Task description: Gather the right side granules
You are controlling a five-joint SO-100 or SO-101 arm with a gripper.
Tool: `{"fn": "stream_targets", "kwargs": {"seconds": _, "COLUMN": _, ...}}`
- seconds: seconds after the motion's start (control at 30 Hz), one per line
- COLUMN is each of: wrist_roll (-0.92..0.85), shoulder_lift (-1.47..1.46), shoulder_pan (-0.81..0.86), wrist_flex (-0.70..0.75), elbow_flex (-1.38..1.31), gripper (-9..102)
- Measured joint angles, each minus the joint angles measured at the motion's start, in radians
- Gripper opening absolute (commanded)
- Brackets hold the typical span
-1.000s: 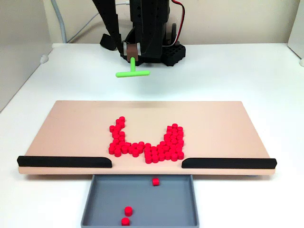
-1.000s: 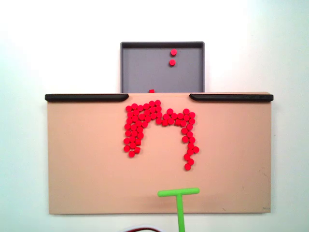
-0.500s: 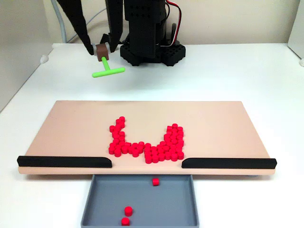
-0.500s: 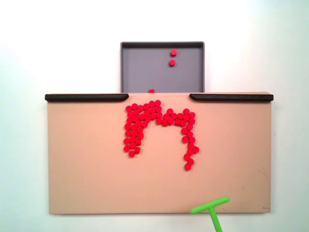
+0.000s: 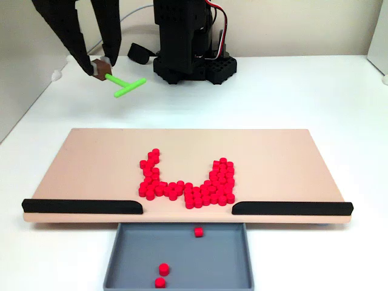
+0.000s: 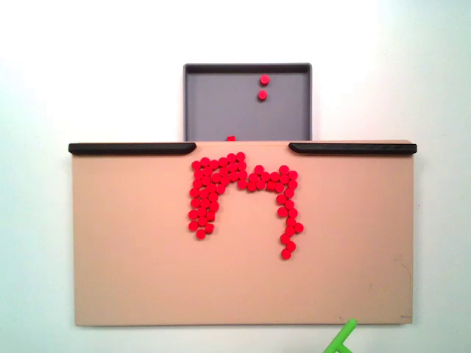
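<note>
Gripper [image 5: 102, 68] clamped on stem of green T-shaped tool [image 5: 126, 86], held off beige board [image 5: 91, 157]. Granules [image 5: 188, 182] in U-shaped cluster near gap above grey tray [image 5: 182, 257]. Likely light, hard, slippery, roll easily; sweep with crossbar, don't pinch.

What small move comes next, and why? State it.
Probably swing the gripper back over the board and lower the green T-shaped tool beside the granules. The tool hangs off the board's far left corner in a fixed view, touching none, and the pile sits spread before the gap.
</note>
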Motion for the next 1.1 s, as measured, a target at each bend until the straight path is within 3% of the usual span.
{"fn": "stream_targets", "kwargs": {"seconds": 0.23, "wrist_roll": -0.224, "shoulder_lift": -0.117, "shoulder_pan": 0.031, "wrist_flex": -0.003, "elbow_flex": -0.101, "gripper": 0}}
{"fn": "stream_targets", "kwargs": {"seconds": 1.1, "wrist_roll": -0.232, "shoulder_lift": -0.27, "shoulder_pan": 0.025, "wrist_flex": -0.202, "elbow_flex": -0.141, "gripper": 0}}
